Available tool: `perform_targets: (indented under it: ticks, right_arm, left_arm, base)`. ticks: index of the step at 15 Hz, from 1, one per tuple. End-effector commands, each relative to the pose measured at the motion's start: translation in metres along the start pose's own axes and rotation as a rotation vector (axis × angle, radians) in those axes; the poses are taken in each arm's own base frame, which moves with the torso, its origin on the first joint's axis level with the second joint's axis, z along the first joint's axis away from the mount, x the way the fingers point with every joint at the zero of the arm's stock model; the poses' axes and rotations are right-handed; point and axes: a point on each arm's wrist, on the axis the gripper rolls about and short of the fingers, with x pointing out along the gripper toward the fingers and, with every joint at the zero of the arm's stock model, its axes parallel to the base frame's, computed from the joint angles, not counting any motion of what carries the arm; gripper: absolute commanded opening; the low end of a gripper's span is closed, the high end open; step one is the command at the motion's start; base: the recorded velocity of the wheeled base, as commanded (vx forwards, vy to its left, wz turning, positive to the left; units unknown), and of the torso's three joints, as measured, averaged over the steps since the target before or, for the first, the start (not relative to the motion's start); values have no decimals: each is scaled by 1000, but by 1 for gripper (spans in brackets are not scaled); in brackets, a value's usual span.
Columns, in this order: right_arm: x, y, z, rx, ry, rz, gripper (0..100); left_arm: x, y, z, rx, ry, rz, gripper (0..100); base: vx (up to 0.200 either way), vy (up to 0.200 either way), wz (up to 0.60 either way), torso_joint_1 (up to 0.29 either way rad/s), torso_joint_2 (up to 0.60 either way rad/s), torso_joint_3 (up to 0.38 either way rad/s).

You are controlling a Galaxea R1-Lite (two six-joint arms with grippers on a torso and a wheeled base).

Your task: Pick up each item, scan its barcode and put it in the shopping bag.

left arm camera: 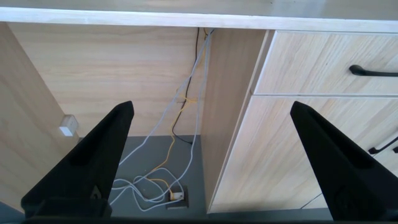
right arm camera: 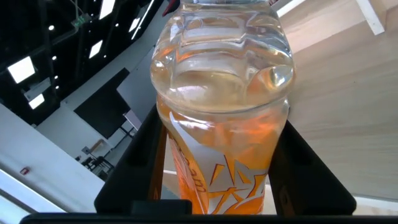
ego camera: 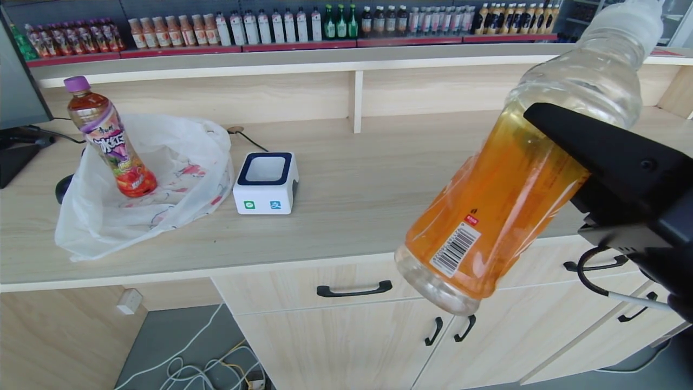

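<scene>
Right claw (right arm camera: 221, 171): clamped on tilted clear orange-drink bottle (ego camera: 498, 200), frame right.
Left claw (left arm camera: 211, 109): wide open, holding nothing.
White plastic bag (ego camera: 184, 162): frame left, holds purple-capped tea bottle (ego camera: 111, 141).

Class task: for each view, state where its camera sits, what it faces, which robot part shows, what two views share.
Head view: on head, facing down at counter; right end effector holds orange bottle.
Left wrist view: on left wrist, facing cabinet; left end effector open.
Right wrist view: on right wrist, facing orange bottle between its fingers.
Shared: orange bottle, head and right wrist.
</scene>
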Motion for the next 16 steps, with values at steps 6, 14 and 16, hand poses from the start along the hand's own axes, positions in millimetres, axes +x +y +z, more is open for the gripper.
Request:
perform_targets:
  ticks: [6, 14, 16]
  right_arm:
    - [7, -1, -4, -15, 9, 1, 0]
    - [-3, -9, -15, -131, 62, -10, 0]
    - [-3, -8, -15, -205, 61, -7, 0]
  left_arm:
    - [0, 0, 0, 0, -1, 2, 100]
    - [0, 0, 0, 0, -1, 0, 100]
    - [0, 0, 0, 0, -1, 0, 100]
  base:
    - [0, 0, 0, 0, 0, 0]
    - [0, 0, 0, 0, 0, 0]
    - [0, 0, 0, 0, 0, 0]
